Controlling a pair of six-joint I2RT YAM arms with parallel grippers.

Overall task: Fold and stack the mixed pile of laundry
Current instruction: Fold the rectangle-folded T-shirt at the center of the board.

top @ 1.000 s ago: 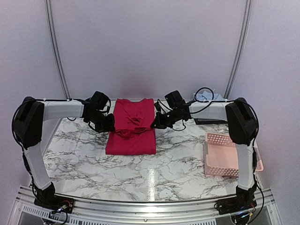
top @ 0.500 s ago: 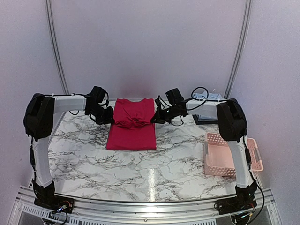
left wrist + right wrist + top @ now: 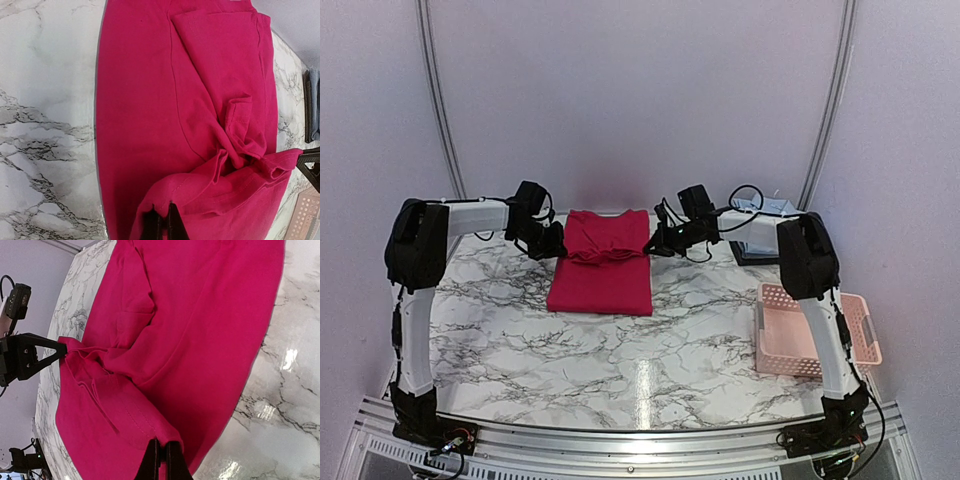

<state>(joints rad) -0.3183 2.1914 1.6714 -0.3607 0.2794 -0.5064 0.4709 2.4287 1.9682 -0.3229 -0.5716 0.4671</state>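
Top view, near edge at 6 o'clock: both arm bases bolted there, left arm up the 9 o'clock side, right arm up the 3 o'clock side. Marble surface (image 3: 620, 370) bare betw. them.

At abt 4 o'clock: pink basket (image 3: 790, 292), lattice walls, just inside the right arm's upright link, partly hidden by it.

Past centre, abt 12 o'clock, a touch left of mid: magenta-red garment (image 3: 600, 290). Near part lies flat on the surface as a neat rectangle, smooth. Far part is doubled over w/ a rumpled fold bunched across its width.

Left tool (image 3: 558, 250) at the garment's 9 o'clock edge, clenched on a pinch of the cloth. Left wrist view shows the two fingertips pressed together w/ the hem betw. them. Right tool (image 3: 650, 250) at the garment's 3 o'clock edge, likewise clenched on the cloth. Right wrist view shows the fingertips tight on a folded corner. The tools face each other across the garment, fold stretched betw. them, slightly raised off the layer below.

Far right, abt 1–2 o'clock: dark tray (image 3: 752, 258) at the back of the surface, mostly under the right forearm. Light blue shirt (image 3: 760, 207) just behind that arm, only a bit showing. Can't tell if it rests on the tray. Well apart from the red garment.
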